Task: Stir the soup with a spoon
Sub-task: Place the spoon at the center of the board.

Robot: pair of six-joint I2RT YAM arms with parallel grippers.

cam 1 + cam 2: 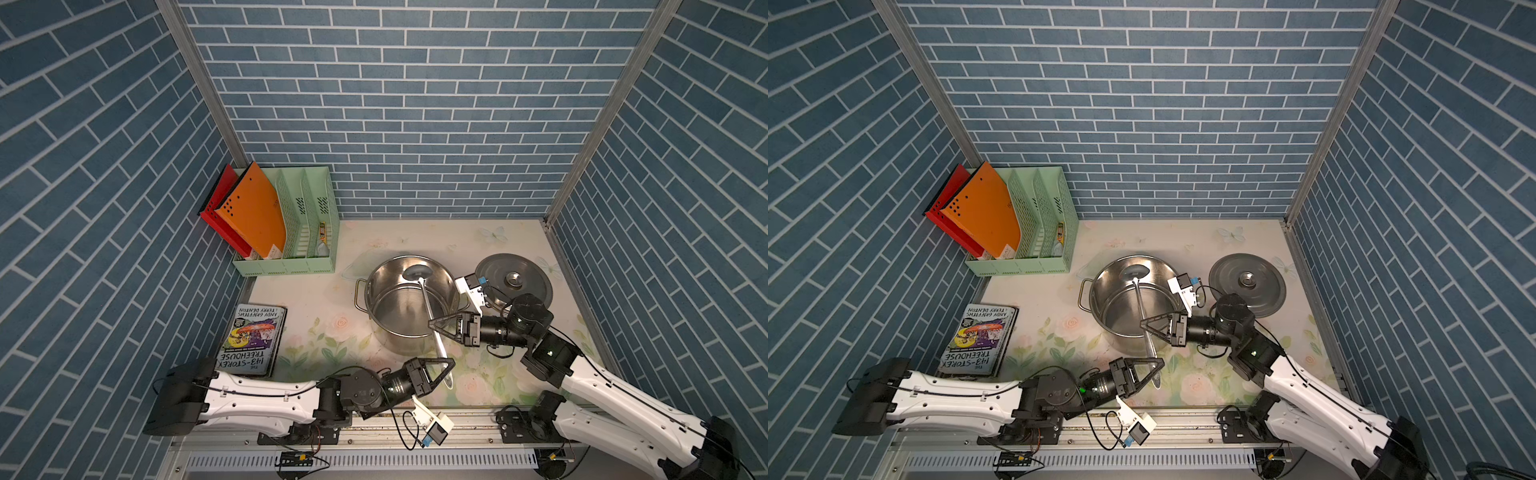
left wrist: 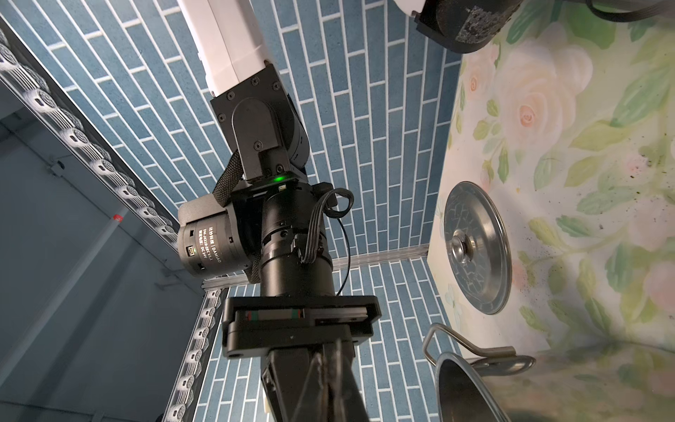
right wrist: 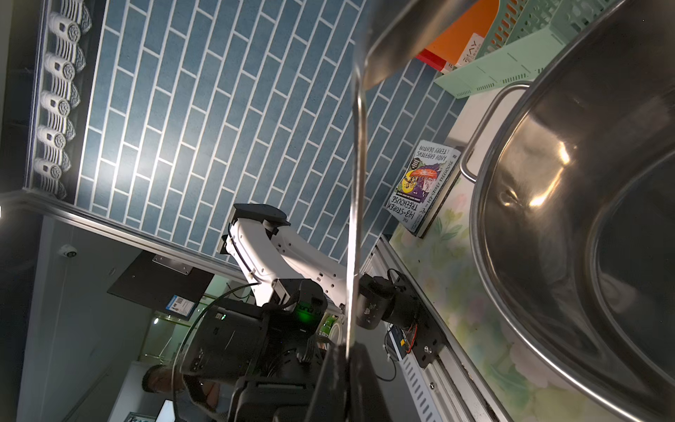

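The spoon (image 1: 428, 305) (image 1: 1140, 303) is a long slim steel one. It lies slanted over the steel pot (image 1: 376, 291) (image 1: 1100, 291), its small bowl above the far side of the opening and its handle running out past the near rim. My right gripper (image 1: 432, 326) (image 1: 1144, 323) is shut on the handle over the near rim; the right wrist view shows the handle (image 3: 356, 219) rising from the shut right gripper (image 3: 347, 380). My left gripper (image 1: 449, 365) (image 1: 1160, 364) is shut on the handle's end in front of the pot. No soup shows; the pot's inside looks like bare steel.
The flat steel lid (image 1: 513, 280) (image 2: 475, 248) lies right of the pot, behind my right arm. A book (image 1: 251, 340) lies at the front left. A green file rack (image 1: 291, 224) with red and orange folders stands in the back left corner.
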